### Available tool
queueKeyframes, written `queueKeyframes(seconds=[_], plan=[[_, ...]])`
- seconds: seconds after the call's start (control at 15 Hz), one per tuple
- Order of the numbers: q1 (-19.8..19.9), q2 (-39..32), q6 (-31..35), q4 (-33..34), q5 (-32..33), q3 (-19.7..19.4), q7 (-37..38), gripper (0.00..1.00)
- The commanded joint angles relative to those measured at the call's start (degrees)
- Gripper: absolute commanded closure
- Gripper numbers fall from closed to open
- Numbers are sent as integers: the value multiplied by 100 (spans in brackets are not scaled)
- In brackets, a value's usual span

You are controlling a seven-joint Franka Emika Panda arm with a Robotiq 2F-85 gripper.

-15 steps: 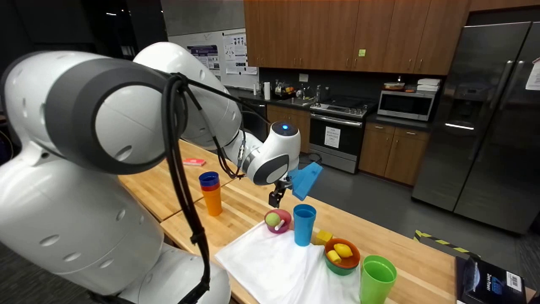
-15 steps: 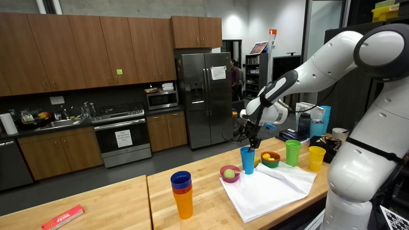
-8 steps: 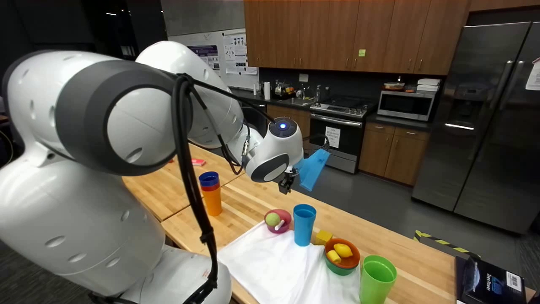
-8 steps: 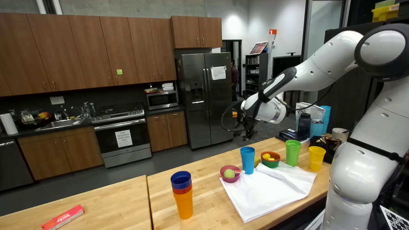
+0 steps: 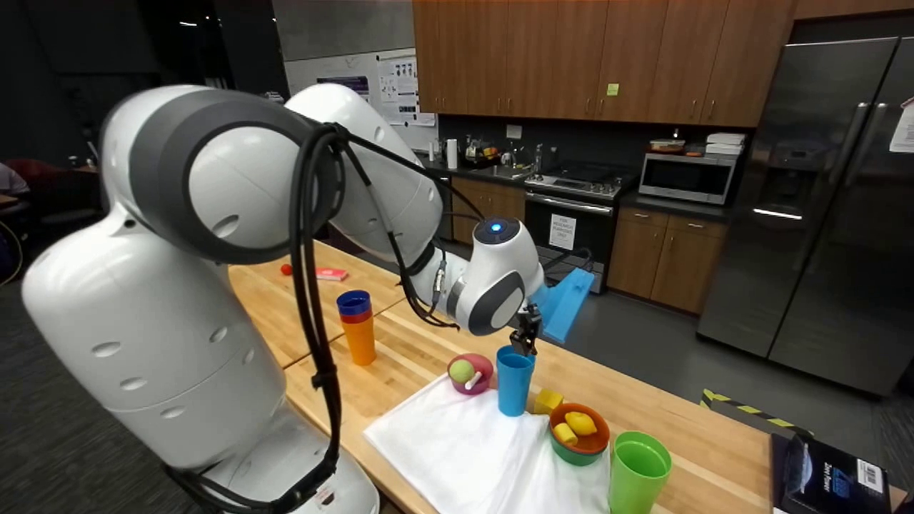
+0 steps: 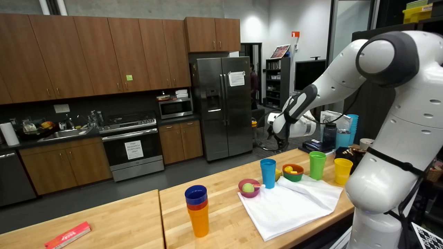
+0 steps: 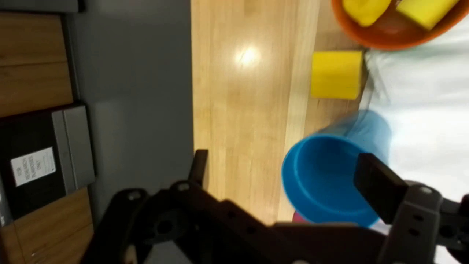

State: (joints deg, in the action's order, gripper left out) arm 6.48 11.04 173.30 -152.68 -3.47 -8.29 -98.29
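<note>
- Gripper (image 7: 285, 170) is spread wide, nothing gripped.
- Smooth, tapered blue cup (image 5: 515, 385) is seen below.
- Room is left between cup and wooden surface's (image 7: 242, 121) far edge.

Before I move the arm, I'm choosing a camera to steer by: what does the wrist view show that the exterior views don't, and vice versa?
Only the wrist view: the gripper plainly open, and a view deep into the blue cup.
Only the exterior views: green cup, stacked cups, green ball and fridge.
All share the blue cup, yellow block, orange bowl and white cloth.
</note>
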Motion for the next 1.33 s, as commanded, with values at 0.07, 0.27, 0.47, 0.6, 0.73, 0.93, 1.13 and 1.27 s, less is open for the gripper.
queueKeyframes(seconds=[0.07,0.27,0.47,0.6,0.73,0.93,1.13,1.27], plan=[[1686,98,-1277,209,2181,996,1663,0],[495,331,-2696,200,1401,343,1033,0],[-59,661,-3821,194,983,295,695,0],[-308,784,-4395,244,975,313,622,0],[-472,817,-4801,283,1027,320,592,0],[-570,874,-4998,300,1044,283,497,0],[-578,873,-4737,303,960,204,420,0],[-588,928,-4313,224,840,127,364,0]])
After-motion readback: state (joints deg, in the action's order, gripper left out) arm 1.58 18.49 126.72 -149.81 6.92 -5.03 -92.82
